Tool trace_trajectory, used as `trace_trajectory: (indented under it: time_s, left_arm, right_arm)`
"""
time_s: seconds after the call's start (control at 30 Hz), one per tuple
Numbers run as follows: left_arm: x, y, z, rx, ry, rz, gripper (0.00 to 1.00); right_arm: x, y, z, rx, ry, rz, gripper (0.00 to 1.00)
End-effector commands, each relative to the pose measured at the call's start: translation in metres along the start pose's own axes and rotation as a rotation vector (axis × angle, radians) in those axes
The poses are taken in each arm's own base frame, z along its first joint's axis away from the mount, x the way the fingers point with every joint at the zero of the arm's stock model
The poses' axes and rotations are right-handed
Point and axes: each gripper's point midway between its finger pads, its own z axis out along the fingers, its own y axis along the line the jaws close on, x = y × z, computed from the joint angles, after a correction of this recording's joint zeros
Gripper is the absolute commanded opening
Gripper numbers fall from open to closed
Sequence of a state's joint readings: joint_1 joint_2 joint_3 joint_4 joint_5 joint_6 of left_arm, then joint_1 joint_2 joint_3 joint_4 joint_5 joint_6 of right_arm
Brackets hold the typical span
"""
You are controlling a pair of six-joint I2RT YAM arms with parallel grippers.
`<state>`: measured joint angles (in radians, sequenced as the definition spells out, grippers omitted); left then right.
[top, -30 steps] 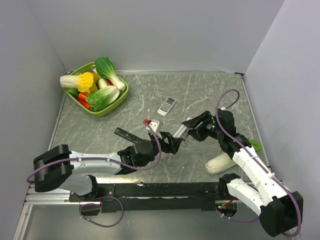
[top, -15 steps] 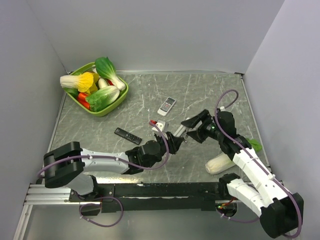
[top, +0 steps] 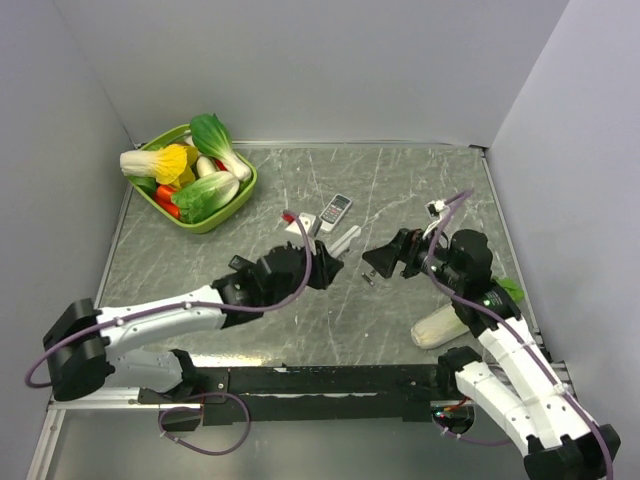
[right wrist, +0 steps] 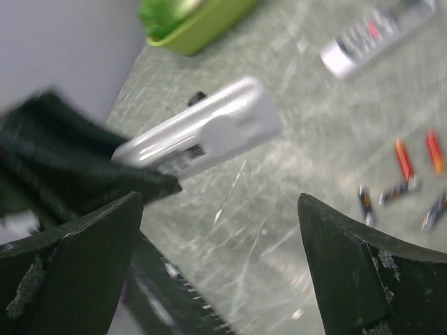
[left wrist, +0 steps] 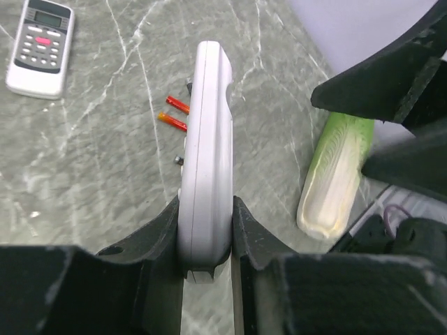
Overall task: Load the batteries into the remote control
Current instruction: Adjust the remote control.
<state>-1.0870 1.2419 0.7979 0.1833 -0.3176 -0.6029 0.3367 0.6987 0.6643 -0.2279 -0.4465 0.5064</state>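
Where the arms are bolted at the near edge, a pale cabbage (top: 440,326) lies on the grey marbled surface (top: 420,190), just beside the right arm. Farther in, the left gripper (left wrist: 206,227) is clenched on the near end of a slim white remote (left wrist: 206,139). Its fingers (left wrist: 162,227) press against the two broad faces, so the remote is turned on its narrow edge, held off the surface and pointing away from the wrist. Facing it from the right, the right gripper (right wrist: 220,202) hangs released, its jaws spread wide and holding nothing, near the white remote's far end but apart from it. The batteries (right wrist: 394,192) lie loose on the surface below and between the two grippers: two orange-red ones side by side and a few dark ones close by. Beyond them a smaller remote (top: 334,210), white with grey buttons, lies flat on the surface. In the far left corner a green basket (top: 222,215) holds leafy vegetables (top: 205,192), green, white and yellow, piled above its rim.
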Motion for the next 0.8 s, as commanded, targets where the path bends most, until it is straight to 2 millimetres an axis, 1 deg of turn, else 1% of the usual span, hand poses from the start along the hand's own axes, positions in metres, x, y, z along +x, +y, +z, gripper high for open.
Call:
trace_trajectory:
  time_s: [0.0,0.03,0.07,0.1,0.13,0.17,0.2,0.23,0.27,0.3,0.33,0.37,0.4,0.43,0.47,0.5,0.57,0.6,0.67,0.7,0.77]
  left_arm:
    - [-0.027,-0.001,-0.030,0.069,0.141,0.092,0.01]
    - [-0.017,0.003,-0.041,0.082,0.228,0.091,0.01]
    - [-0.030,0.000,-0.046,0.100,0.229,0.094,0.01]
    - [-0.038,0.008,-0.052,0.091,0.245,0.083,0.01]
    - [-0.048,-0.001,-0.060,0.137,0.260,0.082,0.01]
    - [-0.041,0.005,-0.069,0.129,0.319,0.093,0.01]
    - [-0.046,0.008,-0.073,0.130,0.331,0.094,0.01]
    - [-0.054,-0.001,-0.080,0.171,0.337,0.096,0.01]
    - [-0.048,0.003,-0.087,0.162,0.382,0.109,0.01]
    - [-0.050,0.005,-0.090,0.160,0.392,0.112,0.01]
    - [-0.053,0.003,-0.094,0.165,0.396,0.118,0.01]
    - [-0.050,0.008,-0.098,0.151,0.420,0.125,0.01]
    - [-0.049,0.011,-0.100,0.139,0.431,0.126,0.01]
    - [-0.050,0.012,-0.102,0.134,0.433,0.129,0.01]
    - [-0.050,0.013,-0.104,0.136,0.437,0.135,0.01]
    - [-0.048,0.015,-0.106,0.132,0.449,0.133,0.01]
    - [-0.046,0.014,-0.109,0.143,0.459,0.134,0.01]
    - [-0.043,0.012,-0.111,0.160,0.471,0.132,0.01]
    - [-0.039,0.011,-0.112,0.173,0.481,0.136,0.01]
    - [-0.037,0.010,-0.112,0.183,0.486,0.136,0.01]
    - [-0.034,0.011,-0.113,0.186,0.500,0.136,0.01]
  right_arm:
    - [-0.009,0.035,-0.007,-0.221,-0.103,-0.438,1.00]
    - [-0.002,0.039,-0.007,-0.251,-0.099,-0.521,1.00]
    - [-0.005,0.043,-0.008,-0.262,-0.128,-0.566,1.00]
    - [-0.001,0.043,-0.007,-0.274,-0.134,-0.619,1.00]
    - [0.003,0.045,-0.006,-0.287,-0.126,-0.621,1.00]
    - [-0.001,0.057,-0.007,-0.332,-0.170,-0.675,1.00]
    - [0.002,0.058,-0.005,-0.342,-0.169,-0.695,1.00]
    - [0.004,0.063,-0.005,-0.366,-0.171,-0.719,1.00]
    - [0.009,0.066,-0.001,-0.360,-0.158,-0.737,1.00]
    - [0.006,0.069,-0.001,-0.353,-0.170,-0.798,0.99]
    - [0.008,0.071,0.001,-0.354,-0.167,-0.838,1.00]
    - [0.011,0.079,0.002,-0.363,-0.173,-0.882,1.00]
    - [0.011,0.080,0.004,-0.363,-0.190,-0.963,1.00]
    - [0.011,0.084,0.004,-0.368,-0.205,-1.000,1.00]
    - [0.016,0.094,0.003,-0.398,-0.214,-1.036,1.00]
    - [0.012,0.095,0.005,-0.382,-0.240,-1.100,1.00]
    - [0.014,0.101,0.009,-0.385,-0.241,-1.151,1.00]
    - [0.010,0.108,0.008,-0.379,-0.259,-1.190,1.00]
    - [0.013,0.112,0.015,-0.381,-0.245,-1.223,1.00]
    - [0.012,0.119,0.016,-0.396,-0.255,-1.246,1.00]
    - [0.014,0.122,0.023,-0.407,-0.250,-1.264,1.00]
